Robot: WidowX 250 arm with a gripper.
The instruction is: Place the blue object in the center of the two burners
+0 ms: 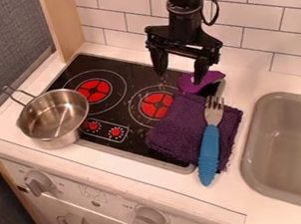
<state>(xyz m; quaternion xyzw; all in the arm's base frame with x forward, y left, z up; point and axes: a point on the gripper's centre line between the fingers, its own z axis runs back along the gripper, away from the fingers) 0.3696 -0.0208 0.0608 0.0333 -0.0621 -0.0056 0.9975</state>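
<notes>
My gripper (180, 75) hangs open over the back right part of the stove, with nothing between its fingers. A fork with a blue handle (209, 151) lies on a folded purple cloth (175, 131), its metal tines toward the back and its handle end past the cloth's front edge. The two red-centred burners are the left burner (94, 90) and the right burner (157, 105); the cloth reaches close to the right one. The fork is in front of and to the right of the gripper.
A metal pot (52, 116) stands over the stove's left edge, its handle toward the back left. A purple object (200, 81) lies behind the cloth, below the gripper's right finger. The sink (287, 146) is at the right, and a tiled wall (252, 29) stands behind.
</notes>
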